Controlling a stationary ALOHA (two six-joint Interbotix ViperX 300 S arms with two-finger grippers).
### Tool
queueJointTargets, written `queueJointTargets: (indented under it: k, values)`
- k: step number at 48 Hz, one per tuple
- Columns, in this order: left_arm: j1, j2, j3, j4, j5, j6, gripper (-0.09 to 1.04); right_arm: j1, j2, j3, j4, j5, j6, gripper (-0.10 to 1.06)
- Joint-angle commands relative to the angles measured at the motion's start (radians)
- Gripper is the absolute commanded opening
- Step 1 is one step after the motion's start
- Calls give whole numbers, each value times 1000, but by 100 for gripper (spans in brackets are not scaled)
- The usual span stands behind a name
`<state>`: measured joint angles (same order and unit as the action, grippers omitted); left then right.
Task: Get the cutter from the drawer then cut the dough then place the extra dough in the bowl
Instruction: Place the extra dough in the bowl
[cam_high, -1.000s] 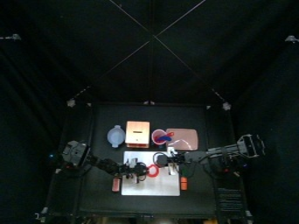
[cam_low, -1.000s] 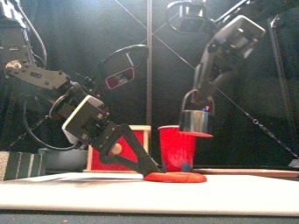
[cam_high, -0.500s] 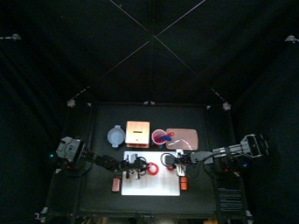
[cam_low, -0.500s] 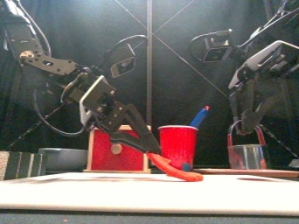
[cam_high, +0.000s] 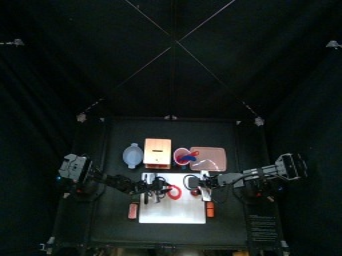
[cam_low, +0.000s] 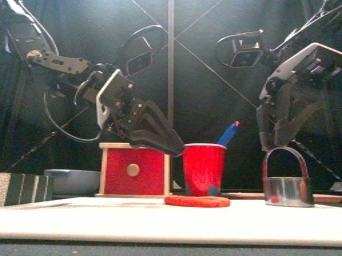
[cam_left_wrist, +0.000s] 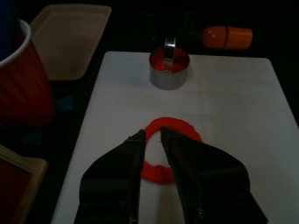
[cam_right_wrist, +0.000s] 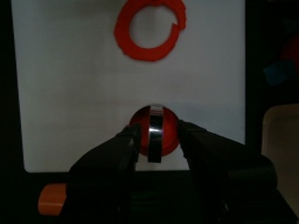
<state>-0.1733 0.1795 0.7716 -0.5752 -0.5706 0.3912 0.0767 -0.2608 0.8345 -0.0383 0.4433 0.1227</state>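
Observation:
The red dough ring (cam_low: 198, 201) lies flat on the white cutting board (cam_low: 80, 206), also shown as dough ring (cam_right_wrist: 122, 31) and dough ring (cam_left_wrist: 179, 126). The metal cutter (cam_low: 287, 188) stands on the board to its right, cutter (cam_left_wrist: 170, 72), with a red disc of dough inside it (cam_right_wrist: 170, 136). My right gripper (cam_low: 281, 140) hangs just over its wire handle; the right wrist view shows the jaws apart, one on each side of the handle (cam_right_wrist: 158, 133). My left gripper (cam_low: 163, 145) is raised above the ring, shut and holding nothing (cam_left_wrist: 155, 133).
Behind the board stand the wooden box with its red drawer front (cam_low: 134, 170), the blue-grey bowl (cam_low: 67, 180) to its left, and a red cup (cam_low: 205, 168) with a blue knife (cam_low: 230, 132) beside the pink tray (cam_high: 214, 158). Orange toys (cam_high: 134, 211) (cam_high: 210, 209) lie beside the board.
The right gripper carried the cutter to the right and set it down on the board. The left gripper rose off the dough ring, whose lifted edge dropped flat again.

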Motion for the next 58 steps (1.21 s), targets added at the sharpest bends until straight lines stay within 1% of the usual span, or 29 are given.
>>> queueJointTargets:
  k: [1,7,15,28,33,38,41,47,53,58]
  values:
    - [14,-15,-11,3,14,-2,69,0,-12,-21,3,-12,0,77]
    - [20,20,-23,-2,52,-3,74,-2,2,-25,0,-14,-2,77]
    - [31,67,-52,-28,97,-3,87,-2,8,-26,0,-15,-3,77]
    - [60,109,-75,-35,117,-6,88,5,11,-25,6,-21,-2,77]
    - [66,107,-80,-64,144,-5,88,6,15,-25,9,-25,-2,77]
    - [66,109,-84,-91,190,-5,86,6,21,-25,11,-25,-2,77]
    - [66,109,-84,-94,224,-5,83,6,26,-26,12,-25,-2,77]
    - [63,109,-86,-89,275,-3,74,6,34,-26,12,-25,-2,77]
    - [60,106,-89,-61,295,-2,63,8,38,-26,12,-25,-2,77]
    - [55,97,-91,-20,293,-3,59,6,40,-26,12,-25,-2,77]
